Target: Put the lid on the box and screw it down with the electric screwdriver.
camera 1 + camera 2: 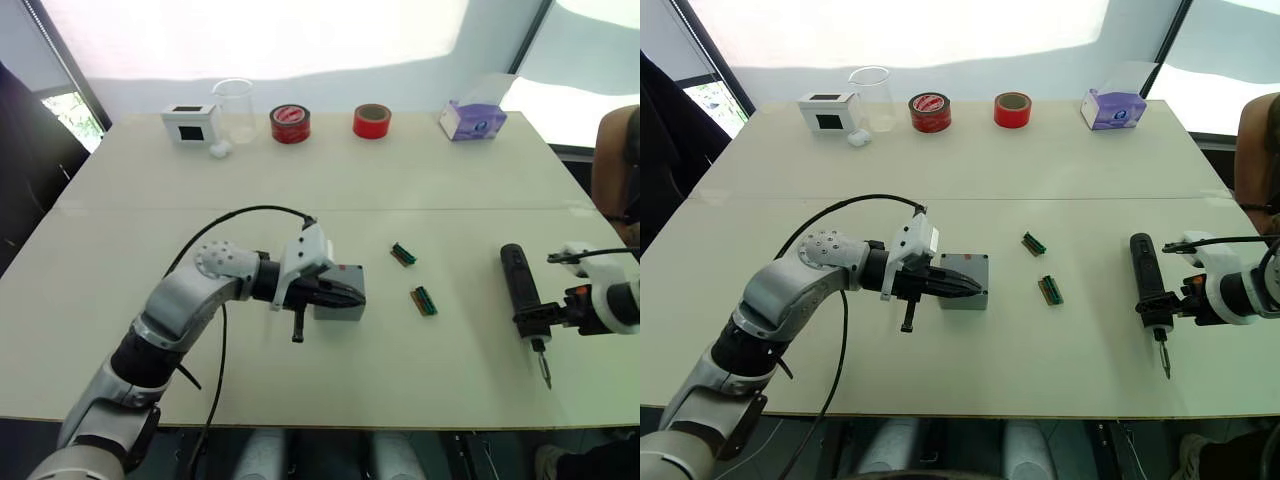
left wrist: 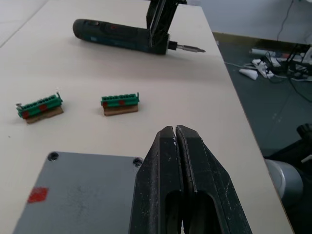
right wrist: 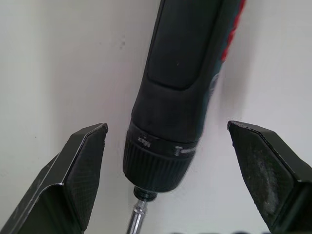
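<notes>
Left eye view: the left gripper (image 1: 345, 296) lies at frame centre, jaws pressed together over the grey box (image 1: 345, 305); two green connector strips (image 1: 404, 254) sit right of it; the electric screwdriver (image 1: 522, 290) lies at right with the right gripper (image 1: 534, 318) around its collar end; the back edge holds a white box (image 1: 190, 123), clear beaker (image 1: 236, 108), two red tape rolls (image 1: 290, 123) and a purple tissue box (image 1: 472, 120). Left wrist view: closed fingers (image 2: 170, 180) over the box's lidded top with its red mark (image 2: 37, 195) at lower left. Right wrist view: fingers (image 3: 78, 170) spread wide either side of the screwdriver's collar, not touching it.
</notes>
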